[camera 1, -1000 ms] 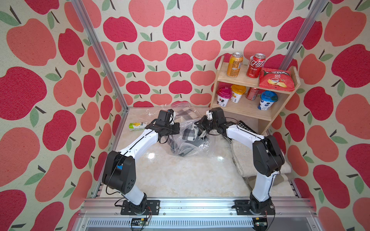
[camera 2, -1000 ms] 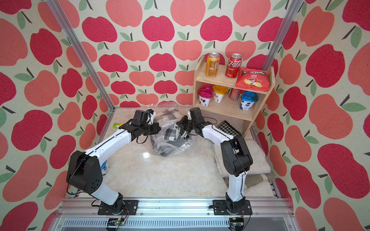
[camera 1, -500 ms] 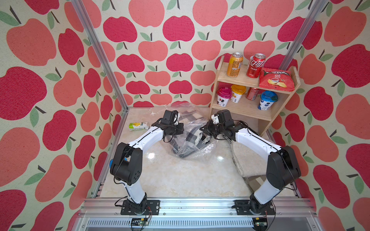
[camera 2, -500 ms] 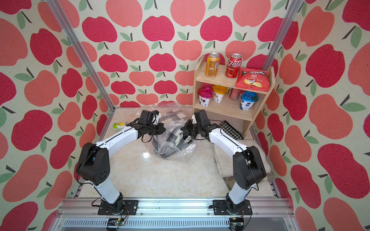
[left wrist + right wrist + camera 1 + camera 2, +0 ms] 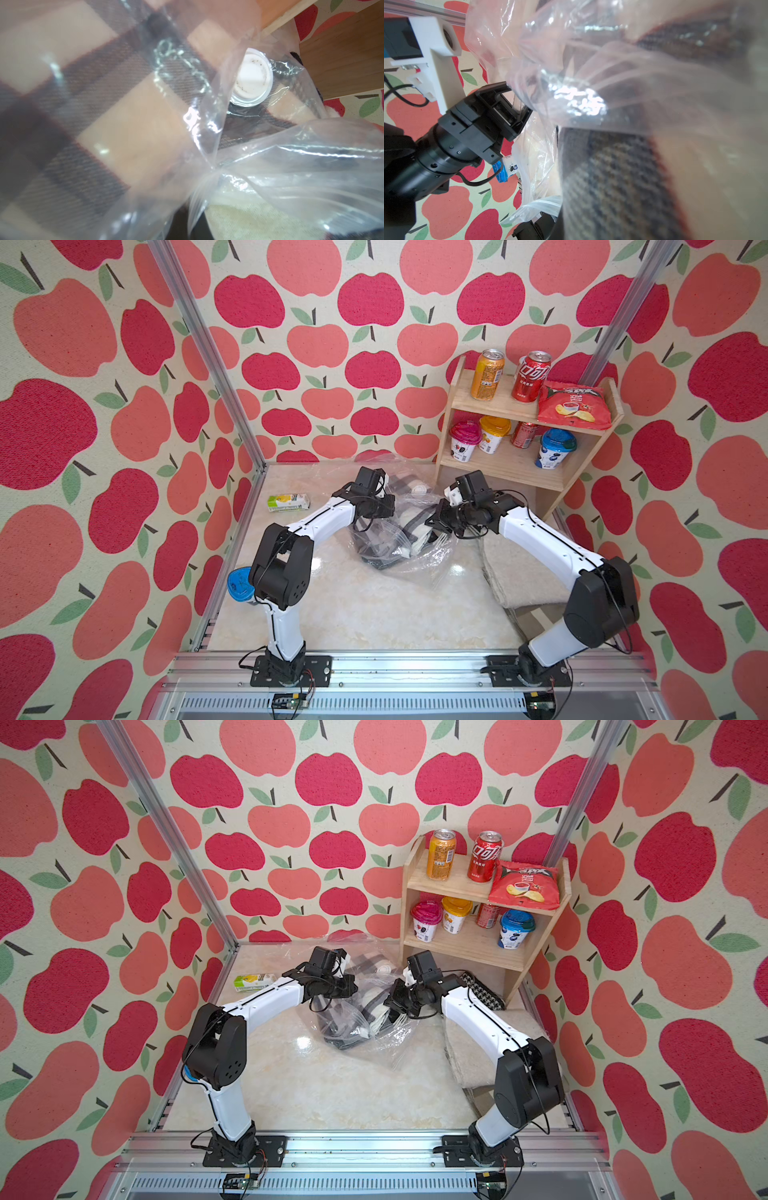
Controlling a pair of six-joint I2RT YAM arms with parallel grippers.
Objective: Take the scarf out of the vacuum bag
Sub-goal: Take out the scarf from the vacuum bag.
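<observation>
Apple-print walls enclose a pale marble-look tabletop [image 5: 365, 614], with a small wooden shelf [image 5: 503, 472] of cans and cups in the far right corner.

Finding one: the large, crinkled, clear plastic vacuum bag [image 5: 432, 568] lies mid-table between your two arms, its round white valve cap [image 5: 252, 76] facing up.

Finding two: the brown-and-cream plaid woven scarf [image 5: 128, 124] is partly inside that bag, seen through the film in both wrist views.

Finding three: your left gripper [image 5: 519, 104] has its fingers pressed together on a gathered tuck of film at the bag's left side, and creases fan out from that pinch. Your right gripper [image 5: 435, 527] is likewise closed at the opposite side. It appears to be on the fringed end of the scarf at the bag's mouth, though its tips are largely hidden.

Judgement: the left hold steadies the bag while the right pulls the scarf out of it. Extraction has begun.

Risk: the thin film may slip from a pinch or tear under tension.
</observation>
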